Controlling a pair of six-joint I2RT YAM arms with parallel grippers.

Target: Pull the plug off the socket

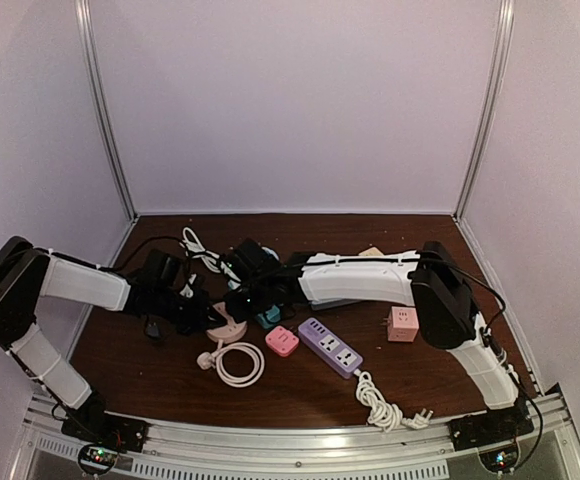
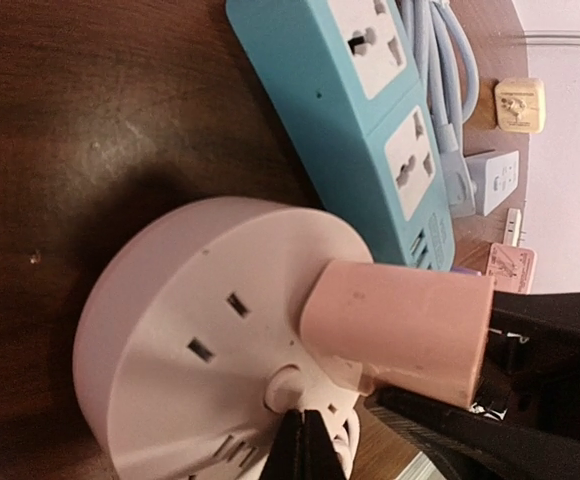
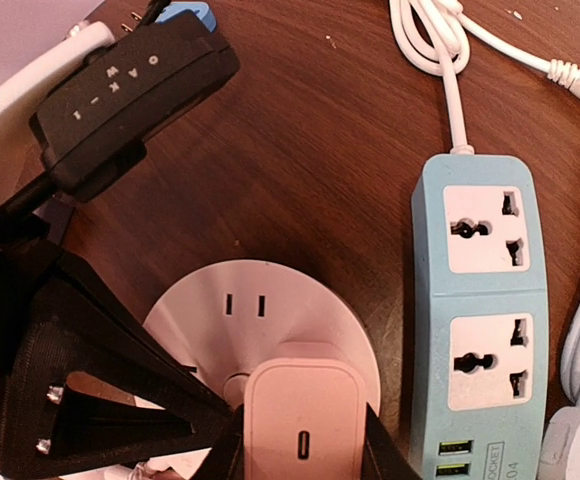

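Note:
The round pale-pink socket (image 3: 240, 320) lies flat on the dark wooden table, and a pink block-shaped plug (image 3: 300, 425) stands seated in its face. My right gripper (image 3: 300, 445) is shut on the plug, one finger on each side. In the left wrist view the plug (image 2: 400, 325) sticks out of the socket (image 2: 190, 330), with the right gripper's black fingers (image 2: 550, 330) on it. My left gripper (image 2: 305, 445) is shut, with its tips pressed on the socket's top near the centre button. Seen from above, both grippers meet over the socket (image 1: 228, 327).
A teal power strip (image 3: 480, 300) lies just right of the socket. A blue adapter sits to the left of the socket. On the table are also a purple power strip (image 1: 330, 346), a pink cube adapter (image 1: 282, 341), an orange cube (image 1: 402, 323) and a coiled white cable (image 1: 235, 362).

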